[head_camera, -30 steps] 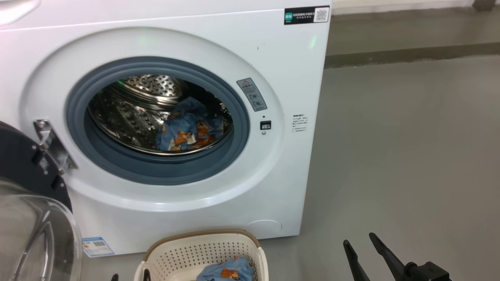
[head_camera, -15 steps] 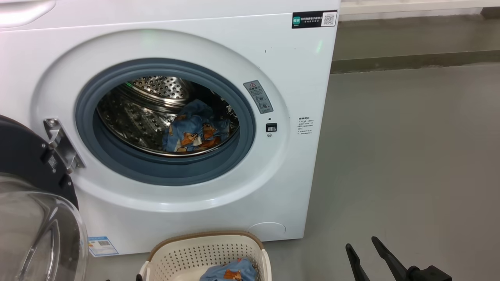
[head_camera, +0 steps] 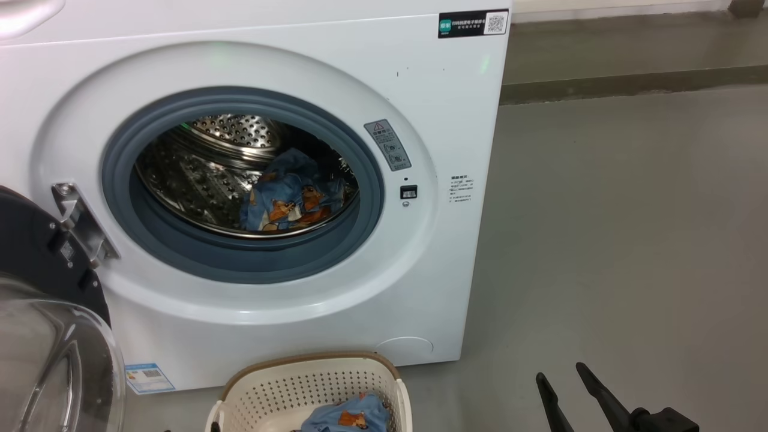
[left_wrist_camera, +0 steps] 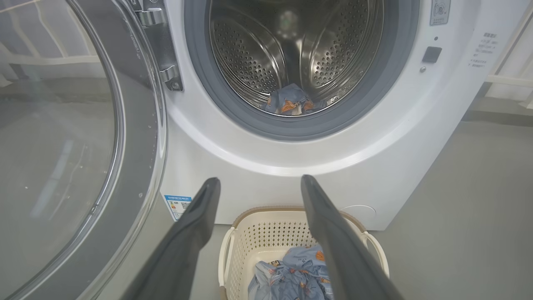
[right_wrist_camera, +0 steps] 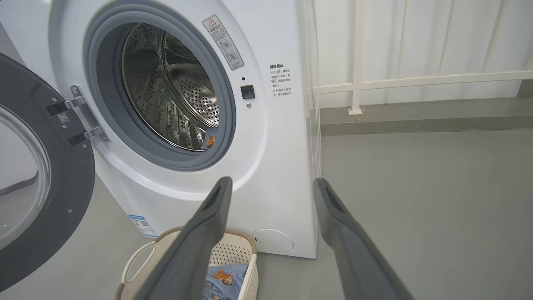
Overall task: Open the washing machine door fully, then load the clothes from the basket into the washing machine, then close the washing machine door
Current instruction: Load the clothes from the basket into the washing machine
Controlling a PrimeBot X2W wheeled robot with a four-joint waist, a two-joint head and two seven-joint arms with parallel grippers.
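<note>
The left pincer [left_wrist_camera: 260, 180] stands wide, its two dark fingers empty and pointing at the front of the washing machine [left_wrist_camera: 374, 137]. Below the fingertips, between the fingers, the basket [left_wrist_camera: 266, 233] sits on the floor [left_wrist_camera: 466, 208] near the machine's foot, and the light blue bear-print clothes [left_wrist_camera: 291, 275] lie in it. Beyond the tips a further printed bundle [left_wrist_camera: 291, 102] rests at the bottom of the steel drum [left_wrist_camera: 258, 54]. Left of this pincer the washing machine door [left_wrist_camera: 141, 146] hangs swung open on its hinge. The right pincer [right_wrist_camera: 272, 180] is wide too and holds nothing; the basket lies at its lower left and bare floor on its right.
</note>
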